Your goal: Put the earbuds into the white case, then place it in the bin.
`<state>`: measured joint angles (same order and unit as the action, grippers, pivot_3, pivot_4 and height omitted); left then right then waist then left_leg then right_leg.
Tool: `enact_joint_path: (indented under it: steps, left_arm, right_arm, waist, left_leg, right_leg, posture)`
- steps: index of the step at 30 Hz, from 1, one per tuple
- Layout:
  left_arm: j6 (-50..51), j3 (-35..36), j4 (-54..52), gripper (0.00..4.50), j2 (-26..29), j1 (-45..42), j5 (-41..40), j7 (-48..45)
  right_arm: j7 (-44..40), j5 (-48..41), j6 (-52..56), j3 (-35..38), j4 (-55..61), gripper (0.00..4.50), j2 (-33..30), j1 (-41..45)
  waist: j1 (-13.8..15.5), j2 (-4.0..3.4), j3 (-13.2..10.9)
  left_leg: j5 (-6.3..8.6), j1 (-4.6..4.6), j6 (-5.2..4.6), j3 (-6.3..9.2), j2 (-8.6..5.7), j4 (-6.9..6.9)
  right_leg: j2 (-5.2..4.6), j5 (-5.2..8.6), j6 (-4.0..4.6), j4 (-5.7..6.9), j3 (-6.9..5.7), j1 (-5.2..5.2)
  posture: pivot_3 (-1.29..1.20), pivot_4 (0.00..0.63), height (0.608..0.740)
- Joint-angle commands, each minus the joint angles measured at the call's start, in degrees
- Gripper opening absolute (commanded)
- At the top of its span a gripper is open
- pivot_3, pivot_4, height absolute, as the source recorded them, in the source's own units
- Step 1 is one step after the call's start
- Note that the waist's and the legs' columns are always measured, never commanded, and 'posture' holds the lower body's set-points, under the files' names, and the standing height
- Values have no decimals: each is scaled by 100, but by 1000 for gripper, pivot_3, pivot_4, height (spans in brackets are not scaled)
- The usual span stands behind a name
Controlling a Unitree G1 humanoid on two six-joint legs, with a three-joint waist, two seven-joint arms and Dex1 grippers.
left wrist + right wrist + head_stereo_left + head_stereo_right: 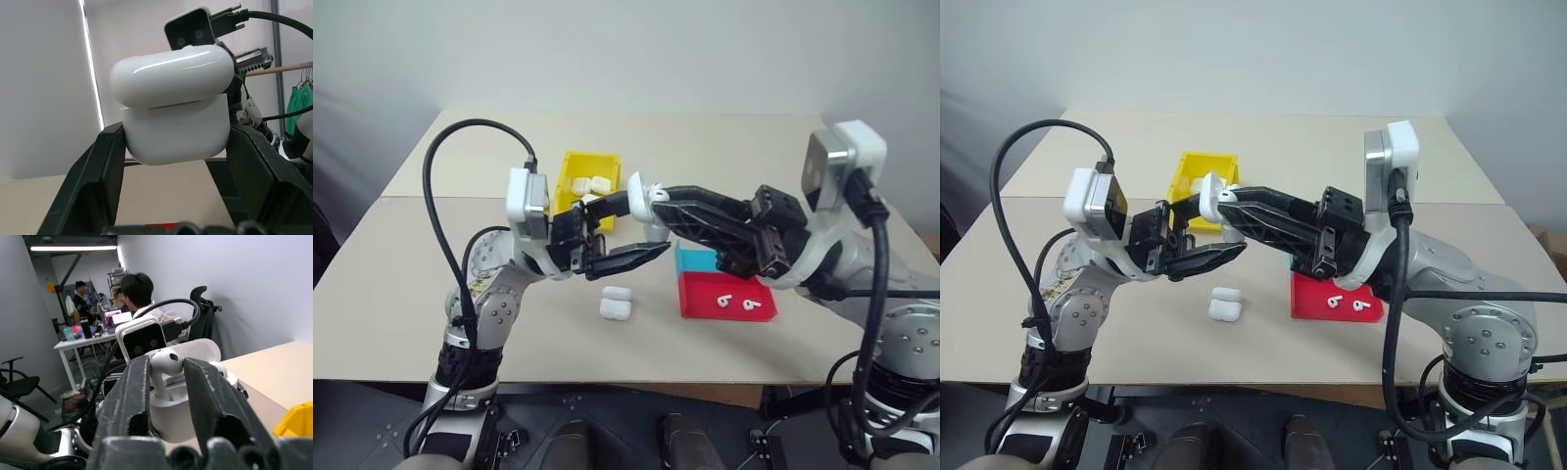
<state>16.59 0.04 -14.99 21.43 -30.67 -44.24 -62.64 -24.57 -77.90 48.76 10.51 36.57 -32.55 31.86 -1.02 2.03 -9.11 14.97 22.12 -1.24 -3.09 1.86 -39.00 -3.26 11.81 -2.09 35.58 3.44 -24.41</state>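
Behind our wrists, office desks and a seated person; below us, a beige matte table (431, 294). Our left gripper (173, 147) pinches the white case (173, 122), glossy, rounded, between its ribbed black fingers. Our right gripper (166, 377) pinches an earbud (167, 362) by its bulb between the fingertips, stem entering the case's open body. We judge the smooth plastic could slip or tilt if our right fingers part before it seats. The yellow bin (573, 176) lies beyond our fingers; two more earbuds (736, 302) rest in the red tray (700, 304) below the right gripper.
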Motion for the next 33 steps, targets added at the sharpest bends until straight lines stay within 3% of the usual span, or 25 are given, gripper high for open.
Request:
enact_joint_path:
  steps: [1,2,11,15,21,25,33]
  left_arm:
    - [-65,24,-148,2845,-40,-102,-47,-21]
    - [-70,25,-146,2845,-42,-103,-40,-21]
    - [-123,25,-15,2845,-56,-154,45,-59]
    - [-103,-43,140,2845,-82,-166,160,-61]
    - [-101,-173,319,2845,-148,-210,323,-107]
    - [-153,-292,477,2845,-247,-282,502,-130]
    - [-238,-343,709,2845,-314,-409,670,-204]
  right_arm:
    - [-111,31,-130,24,151,2627,-190,-111]
    - [-166,23,-154,76,164,2961,-271,-153]
    - [-764,-110,-285,590,93,2961,-1088,-330]
    - [-851,288,-337,592,-320,2085,-1584,621]
    - [-1477,1618,-372,-476,-975,25,-1786,2151]
    - [-2200,2708,-590,-1470,-1402,25,-1605,2923]
    - [-3770,4295,-1448,-2514,-2009,25,-1427,3502]
  waist:
    - [5,0,0]
    - [5,0,0]
    - [16,0,0]
    - [-8,-8,-4]
    - [1,-11,-5]
    - [0,-12,-4]
    - [33,-14,-3]
  left_leg:
    - [0,1,0,0,0,0]
    - [0,3,0,0,1,1]
    - [3,16,-4,1,2,3]
    - [3,16,-6,0,2,2]
    - [3,13,-6,-8,8,6]
    - [3,23,-6,-16,7,7]
    - [7,63,-11,-13,2,3]
  right_leg:
    - [0,0,0,-2,-1,0]
    - [0,0,0,-6,-4,0]
    - [-1,-2,-2,-31,-11,1]
    - [-1,-3,-4,-39,-9,2]
    - [6,-3,-3,-47,-11,2]
    - [3,-5,-3,-49,-6,-10]
    - [-6,-8,-6,-49,-13,-45]
  posture:
    - [0,150,740]
    - [0,150,740]
    - [0,150,740]
    - [0,150,740]
    - [0,150,740]
    - [0,150,740]
    - [0,150,740]
